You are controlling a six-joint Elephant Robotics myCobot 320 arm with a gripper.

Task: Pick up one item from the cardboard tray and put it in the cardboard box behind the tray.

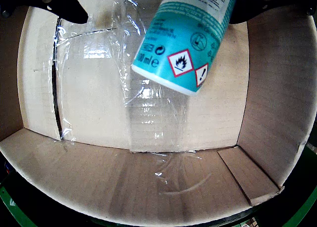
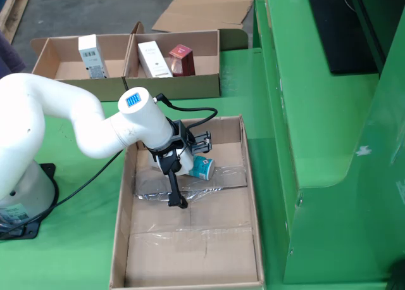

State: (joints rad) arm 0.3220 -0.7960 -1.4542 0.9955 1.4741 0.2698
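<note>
A teal and white spray can (image 1: 185,36) with hazard symbols near its base lies between my gripper's (image 1: 158,4) open black fingers (image 1: 59,4), tilted, on the floor of an open cardboard box (image 1: 94,113). In the fixed view the white arm reaches over that large box (image 2: 190,245), and the gripper (image 2: 190,166) is open over the can (image 2: 203,168) low inside the box's far half. The gripper is wide open around the can. The can's top is hidden between the fingers.
Clear tape (image 1: 153,118) shines on the box floor. Behind the box stand two cardboard trays (image 2: 171,85) holding a white carton (image 2: 92,56), another white carton (image 2: 152,59) and a red box (image 2: 181,59). A green structure (image 2: 304,113) rises at the right.
</note>
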